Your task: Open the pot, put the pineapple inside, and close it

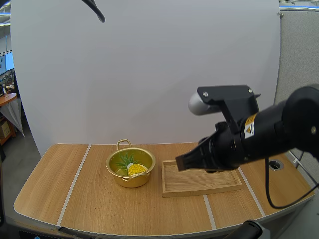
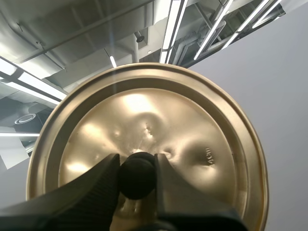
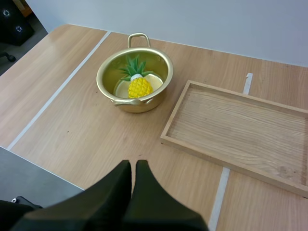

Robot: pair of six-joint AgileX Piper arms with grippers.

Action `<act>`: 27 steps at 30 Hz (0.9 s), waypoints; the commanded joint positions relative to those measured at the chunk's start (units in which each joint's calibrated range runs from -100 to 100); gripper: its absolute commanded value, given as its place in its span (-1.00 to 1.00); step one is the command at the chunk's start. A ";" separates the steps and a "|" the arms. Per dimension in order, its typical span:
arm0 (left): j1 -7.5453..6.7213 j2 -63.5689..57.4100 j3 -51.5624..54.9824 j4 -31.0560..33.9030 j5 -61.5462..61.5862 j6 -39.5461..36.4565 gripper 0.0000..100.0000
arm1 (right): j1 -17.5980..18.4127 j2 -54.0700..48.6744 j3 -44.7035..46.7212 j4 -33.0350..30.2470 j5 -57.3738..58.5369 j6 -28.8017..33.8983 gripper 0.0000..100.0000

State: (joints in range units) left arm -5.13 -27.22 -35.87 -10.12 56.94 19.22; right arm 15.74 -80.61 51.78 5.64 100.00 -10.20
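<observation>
My left gripper (image 2: 137, 166) is clamped on the black knob (image 2: 137, 177) of the golden lid (image 2: 159, 110), one finger on each side of the knob, and the lid's round face spreads out behind the fingertips. My right gripper (image 3: 133, 169) has its fingers pressed together into one dark wedge with nothing between them. It hangs above the wooden table (image 3: 72, 130), pointing toward the pot (image 3: 137, 105) and the wooden tray (image 3: 240, 125). In the high view the right gripper (image 1: 187, 160) sits just right of centre, overlapping the left end of the tray (image 1: 199, 190). The pot (image 1: 130, 181) stands uncovered, left of centre in the lower half of the frame, on the table (image 1: 99, 204), near the tray's left side but apart from it. The pineapple (image 1: 134, 169) lies inside the pot, yellow body and green leaves plain in the right wrist view (image 3: 139, 86).
</observation>
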 commanded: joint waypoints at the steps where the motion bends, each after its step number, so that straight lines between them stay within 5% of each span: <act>1: -0.22 -0.25 -0.30 0.07 -1.97 -0.66 -1.00 | -1.08 -1.91 2.51 0.13 0.00 -1.04 -1.00; 18: -0.22 -0.25 -0.30 0.07 -1.97 -0.66 -1.00 | -1.15 -2.69 5.70 -2.68 -2.07 -1.39 -1.00; 27: -0.22 -0.25 -0.30 0.07 -1.97 -0.66 -1.00 | -1.15 -2.69 5.70 -6.28 -17.76 -1.39 -1.00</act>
State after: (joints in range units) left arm -5.13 -27.22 -35.87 -10.12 56.94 19.22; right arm 14.82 -82.74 57.44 0.47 87.02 -11.15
